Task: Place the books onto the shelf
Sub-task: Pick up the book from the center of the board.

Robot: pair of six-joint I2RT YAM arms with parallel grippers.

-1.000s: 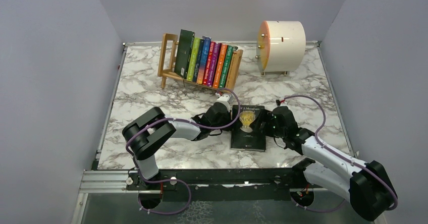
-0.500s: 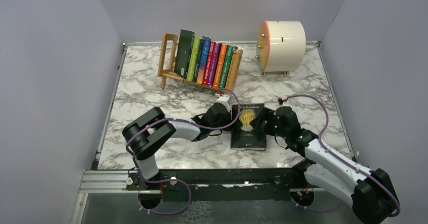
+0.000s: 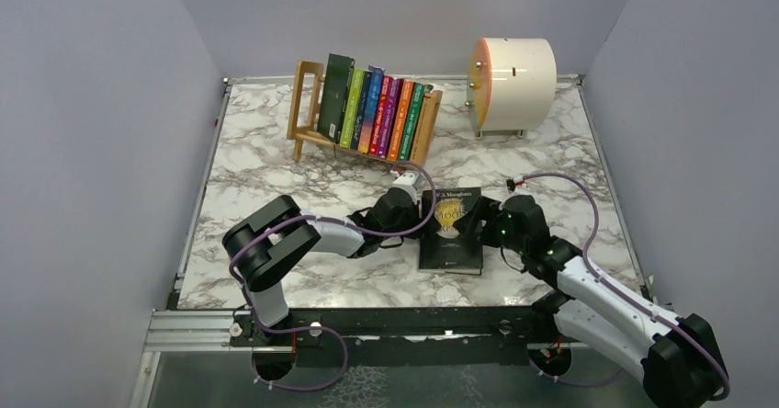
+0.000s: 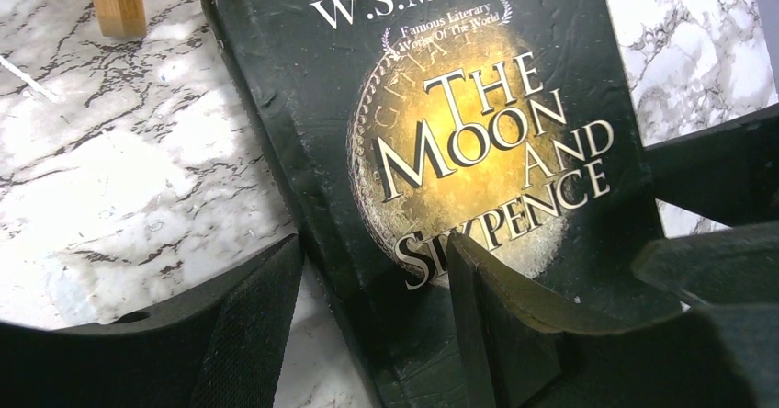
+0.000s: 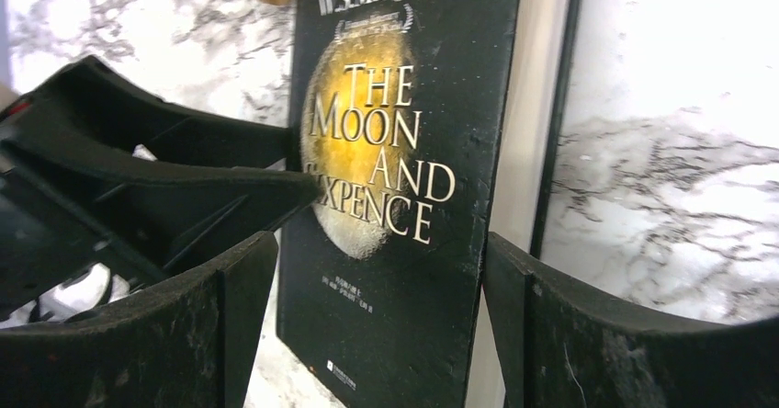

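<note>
– Near the 6 o'clock edge of the table (image 3: 276, 169), what differs from a second ago?

– Mostly the right arm (image 3: 597, 289). Its elbow has swung out toward 5 o'clock and sits lower in the overhead view, and its wrist has slid a little toward 4 o'clock. The left arm has not shifted, and neither has the row of bright-spined books (image 3: 372, 109) on the shelf (image 3: 429, 123).

– And the loose book (image 3: 450, 247)?

– It lies face up between the two arms, just toward 6 o'clock of the table's middle, with its top edge pointing to 12 o'clock. Its near edge is about as far from the arm bases as before.

– How does it look?

– Black scuffed cover, a gold moon disc, and white lettering: "W.S. Maugham" above "The Moon and Sixpence". The right wrist view shows a cream strip of page edges along its 3 o'clock side.

– The hands?

– The left hand (image 4: 372, 247) is about half spread across the book's 9 o'clock edge. One finger (image 4: 496, 298) lies over the cover and the other (image 4: 248, 307) is on the marble beside the edge. The right hand (image 5: 381, 243) stands wide open at the 3 o'clock edge, and I cannot see it pressing on the book.

– Where is the shelf?

– At 11 o'clock on the table, its near right end close to the loose book. A cream drum (image 3: 514, 73) stands at 1 o'clock.
</note>
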